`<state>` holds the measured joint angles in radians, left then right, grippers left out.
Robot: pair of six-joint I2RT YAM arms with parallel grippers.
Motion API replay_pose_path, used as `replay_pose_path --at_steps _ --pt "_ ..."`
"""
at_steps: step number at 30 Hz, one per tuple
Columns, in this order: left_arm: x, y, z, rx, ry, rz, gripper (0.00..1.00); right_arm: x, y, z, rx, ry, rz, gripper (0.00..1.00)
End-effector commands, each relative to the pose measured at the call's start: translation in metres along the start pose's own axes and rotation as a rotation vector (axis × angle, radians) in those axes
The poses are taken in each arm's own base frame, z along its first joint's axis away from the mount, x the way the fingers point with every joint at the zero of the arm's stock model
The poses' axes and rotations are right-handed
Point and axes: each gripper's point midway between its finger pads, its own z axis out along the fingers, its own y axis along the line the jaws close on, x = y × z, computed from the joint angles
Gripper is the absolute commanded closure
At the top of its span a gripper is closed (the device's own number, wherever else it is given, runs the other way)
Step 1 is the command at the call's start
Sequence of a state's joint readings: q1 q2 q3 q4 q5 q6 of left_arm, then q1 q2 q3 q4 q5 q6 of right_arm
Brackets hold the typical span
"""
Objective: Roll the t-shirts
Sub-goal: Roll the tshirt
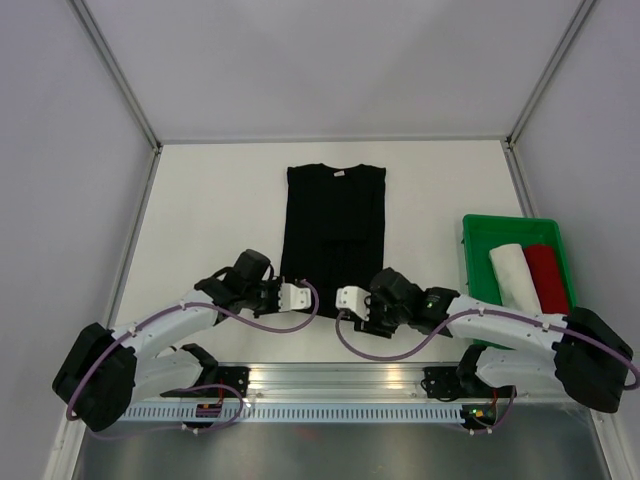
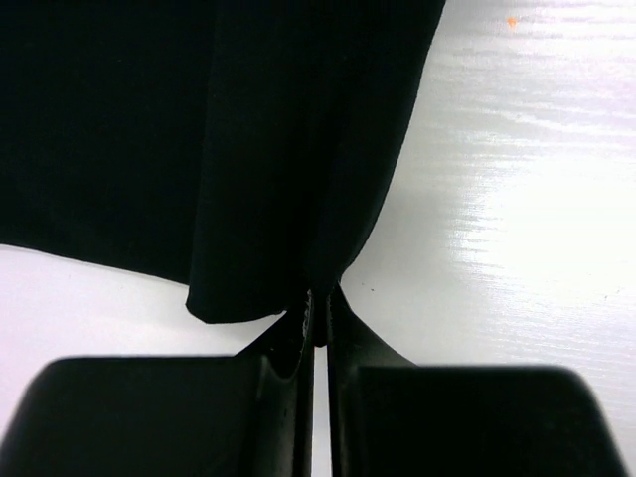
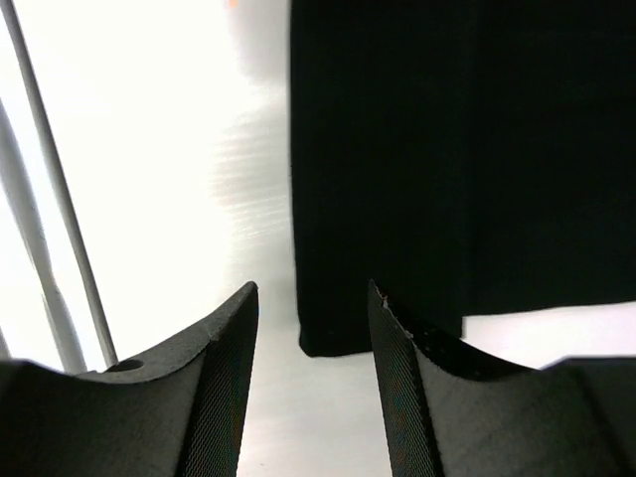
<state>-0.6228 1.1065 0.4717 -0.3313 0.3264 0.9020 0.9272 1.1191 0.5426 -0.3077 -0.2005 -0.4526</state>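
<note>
A black t-shirt [image 1: 334, 235], folded into a long strip with a small white neck label at its far end, lies flat in the middle of the table. My left gripper [image 1: 310, 298] is at its near hem; in the left wrist view it [image 2: 320, 316] is shut on a pinch of the black cloth [image 2: 199, 129]. My right gripper [image 1: 338, 300] is at the near hem beside it; in the right wrist view it [image 3: 313, 293] is open and empty, with a near corner of the shirt [image 3: 427, 179] between the fingers.
A green bin [image 1: 472, 245] stands at the right and holds a white cloth roll [image 1: 513, 272] and a red cloth roll [image 1: 547, 276]. White walls enclose the table at the far and side edges. A metal rail [image 1: 340, 382] runs along the near edge.
</note>
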Motion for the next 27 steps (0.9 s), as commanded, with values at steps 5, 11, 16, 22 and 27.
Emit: replay_pose_path --at_steps 5,11,16,22,27 --pt "-0.013 -0.003 -0.005 0.036 -0.045 -0.076 0.98 0.028 -0.011 0.018 0.136 0.182 -0.085 0.45" --pt "-0.012 -0.007 -0.006 0.055 -0.051 -0.084 0.98 0.037 -0.021 0.018 0.203 0.231 -0.064 0.59" --pt "-0.02 -0.011 -0.014 0.113 -0.086 -0.091 0.98 0.031 -0.014 0.01 0.147 0.238 -0.064 1.0" --pt "-0.03 -0.067 -0.041 0.408 -0.125 -0.098 0.98 0.011 0.051 -0.01 -0.261 0.144 -0.165 1.0" --pt "-0.03 -0.092 -0.055 0.553 -0.121 -0.128 0.98 -0.002 0.066 -0.019 -0.387 0.091 -0.196 1.0"
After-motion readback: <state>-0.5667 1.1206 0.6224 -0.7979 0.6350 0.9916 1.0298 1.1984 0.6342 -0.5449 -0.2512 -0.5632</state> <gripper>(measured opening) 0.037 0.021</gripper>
